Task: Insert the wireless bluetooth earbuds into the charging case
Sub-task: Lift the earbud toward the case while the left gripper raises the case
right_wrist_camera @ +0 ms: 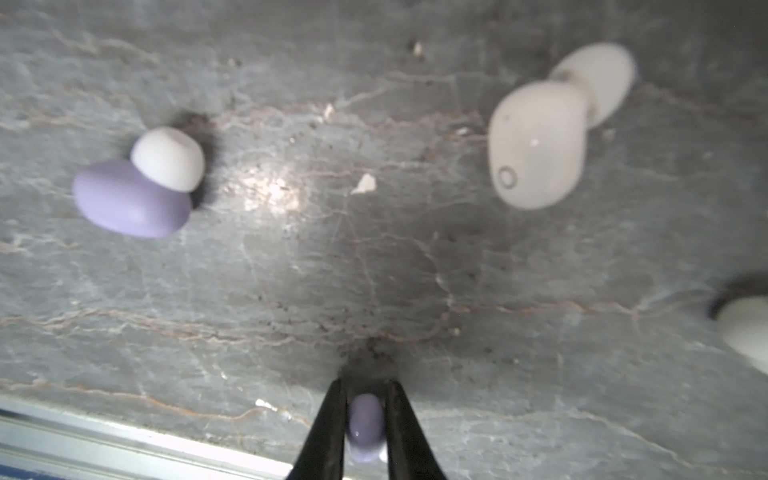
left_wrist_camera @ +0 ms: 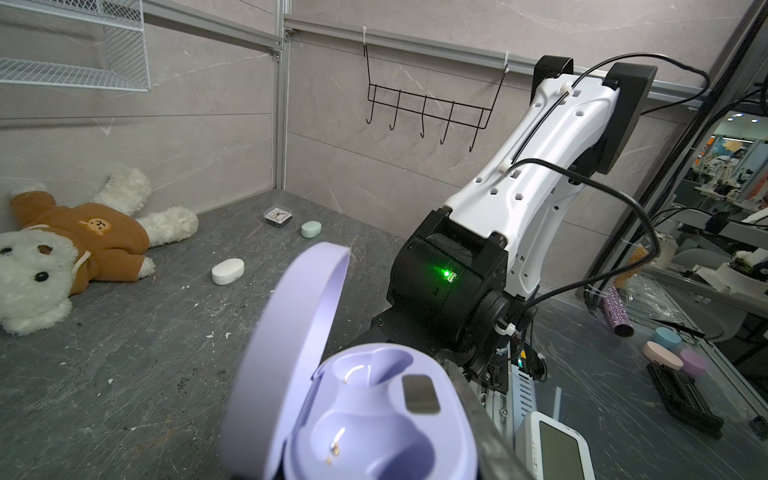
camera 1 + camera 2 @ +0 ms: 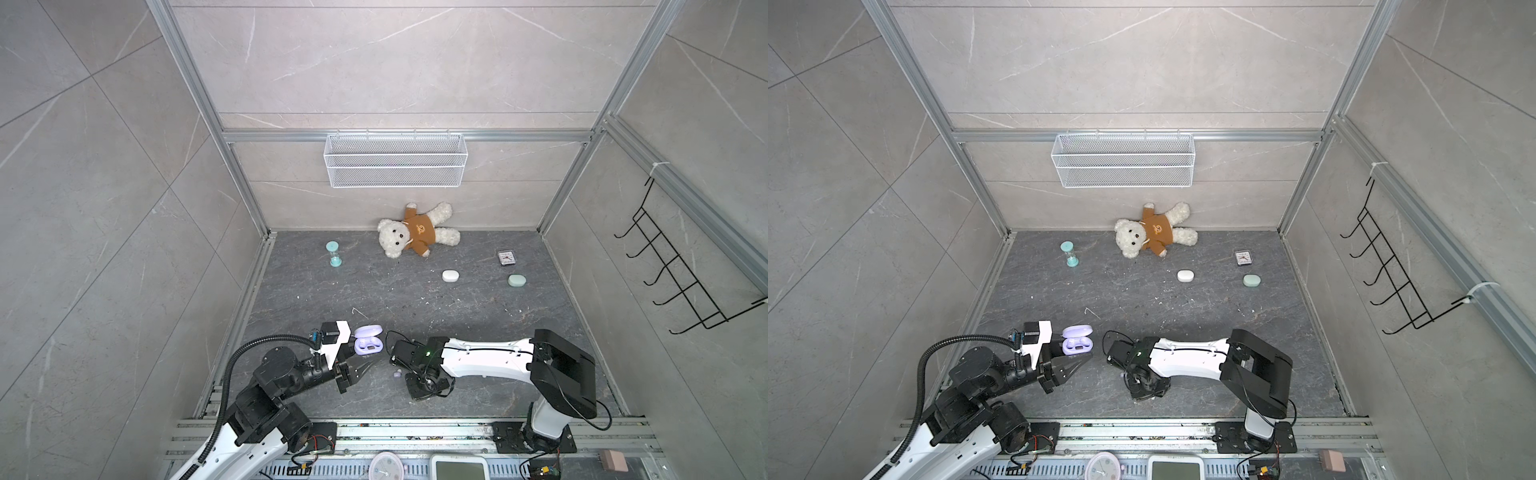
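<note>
The lilac charging case [image 3: 368, 341] [image 2: 374, 419] is held off the floor with its lid open and both wells empty. My left gripper [image 3: 362, 348] is shut on its body, and one finger [image 2: 473, 411] shows along its side. My right gripper [image 1: 366, 390] points straight down at the floor, shut on a lilac earbud [image 1: 365, 424] that sits between its black fingertips. A second lilac earbud [image 1: 133, 199] with a white tip lies loose on the floor. A white earbud [image 1: 536, 145] lies apart from it, and another white one [image 1: 744, 328] is cut by the frame edge. In both top views the right wrist hides the gripper tips.
A closed white case [image 3: 450, 276] and a closed mint case [image 3: 516, 280] lie further back, near a small clock [image 3: 505, 257]. A teddy bear [image 3: 415, 232] and an hourglass [image 3: 333, 253] are by the back wall. A wire basket [image 3: 395, 160] and a hook rack [image 3: 681, 266] hang on the walls.
</note>
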`<state>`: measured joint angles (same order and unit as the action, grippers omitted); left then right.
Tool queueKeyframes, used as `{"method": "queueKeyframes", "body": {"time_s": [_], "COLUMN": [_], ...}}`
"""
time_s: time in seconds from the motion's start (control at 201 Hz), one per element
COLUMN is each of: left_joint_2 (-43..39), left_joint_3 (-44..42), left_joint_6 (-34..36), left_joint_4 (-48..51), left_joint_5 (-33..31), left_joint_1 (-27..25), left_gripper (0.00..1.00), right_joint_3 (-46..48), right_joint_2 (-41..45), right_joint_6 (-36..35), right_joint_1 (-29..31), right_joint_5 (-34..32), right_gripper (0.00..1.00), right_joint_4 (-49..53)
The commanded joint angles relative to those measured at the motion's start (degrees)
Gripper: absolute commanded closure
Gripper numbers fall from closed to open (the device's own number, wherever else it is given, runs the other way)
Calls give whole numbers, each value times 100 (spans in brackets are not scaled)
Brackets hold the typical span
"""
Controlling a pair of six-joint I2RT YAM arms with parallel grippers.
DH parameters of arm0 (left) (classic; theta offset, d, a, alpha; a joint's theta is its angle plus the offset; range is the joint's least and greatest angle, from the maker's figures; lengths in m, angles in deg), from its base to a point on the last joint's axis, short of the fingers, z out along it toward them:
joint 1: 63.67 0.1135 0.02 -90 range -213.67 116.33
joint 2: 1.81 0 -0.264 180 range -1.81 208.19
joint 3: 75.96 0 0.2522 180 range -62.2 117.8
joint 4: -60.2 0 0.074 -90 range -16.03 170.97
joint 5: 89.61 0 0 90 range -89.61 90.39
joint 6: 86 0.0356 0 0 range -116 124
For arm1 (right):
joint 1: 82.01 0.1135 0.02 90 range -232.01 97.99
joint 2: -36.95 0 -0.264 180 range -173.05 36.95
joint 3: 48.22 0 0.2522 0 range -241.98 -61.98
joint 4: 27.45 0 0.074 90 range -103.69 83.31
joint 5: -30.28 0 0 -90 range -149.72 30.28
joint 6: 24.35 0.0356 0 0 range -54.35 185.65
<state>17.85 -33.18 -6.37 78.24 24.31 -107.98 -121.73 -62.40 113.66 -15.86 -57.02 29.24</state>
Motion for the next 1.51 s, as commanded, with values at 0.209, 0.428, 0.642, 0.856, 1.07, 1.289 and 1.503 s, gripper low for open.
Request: {"method": "queueKeyframes", "body": {"time_s": [0.209,0.428,0.642,0.856,1.07,1.289,1.503], "left_joint_2": [672,1566,2739,4130,5134,5802,6069], "left_joint_3": [-27,60,201,700,1343,1749,1937], "left_joint_6": [-150,-175,-102,-367,-593,-1114,-1395], "left_joint_4": [-1020,-1940,-3220,-4574,-5267,-6158,-6535], "left_joint_5": [13,129,250,1065,1814,2405,2656], "left_joint_1": [10,11,19,342,424,424,423], "left_gripper": [85,86,87,88,88,88,88], "right_joint_3": [207,108,-277,-1129,-2266,-3305,-3561], "right_joint_2": [1121,2186,3168,3618,3592,3273,3151], "right_joint_6": [-8,-268,-566,-842,-1149,-1206,-1173], "right_joint_1": [-454,-1057,-1735,-2238,-2652,-2897,-2912], "right_joint_5": [-270,-280,-6,354,924,1586,1968], "right_gripper": [81,81,81,81,80,80,80], "right_joint_4": [428,791,1055,1437,1616,1502,1050]}}
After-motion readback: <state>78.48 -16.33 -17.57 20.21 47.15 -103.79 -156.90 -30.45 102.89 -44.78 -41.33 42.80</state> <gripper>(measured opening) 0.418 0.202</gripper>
